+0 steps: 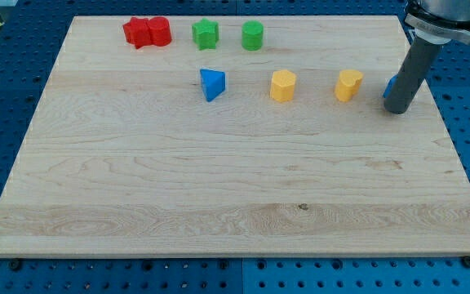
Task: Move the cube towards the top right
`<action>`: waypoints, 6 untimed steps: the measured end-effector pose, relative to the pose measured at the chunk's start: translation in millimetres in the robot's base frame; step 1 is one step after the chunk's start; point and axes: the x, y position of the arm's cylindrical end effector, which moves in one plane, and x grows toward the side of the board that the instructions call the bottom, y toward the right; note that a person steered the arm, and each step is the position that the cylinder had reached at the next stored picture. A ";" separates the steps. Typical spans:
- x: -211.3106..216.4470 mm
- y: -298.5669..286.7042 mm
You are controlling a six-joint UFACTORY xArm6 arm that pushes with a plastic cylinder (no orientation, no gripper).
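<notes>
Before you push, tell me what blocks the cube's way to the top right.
Nothing visible does. My tip stands right at the blue cube, which peeks out on the rod's left and is mostly hidden. The board toward the view's top right shows no blocks.

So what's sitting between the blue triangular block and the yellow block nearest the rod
One thing: another yellow block, between the blue triangular block and the yellow block nearest the rod. The camera view shows all three in a row.

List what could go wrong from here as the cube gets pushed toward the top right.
The blue cube is almost wholly hidden behind my tip, so contact is hard to judge; it may slip sideways off the rod. It already sits near the board's right edge, so a long push could send it off. The nearby yellow block could get clipped if I reposition.
</notes>
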 end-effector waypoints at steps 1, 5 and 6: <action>-3.4 11.4; -73.4 41.2; -72.0 41.1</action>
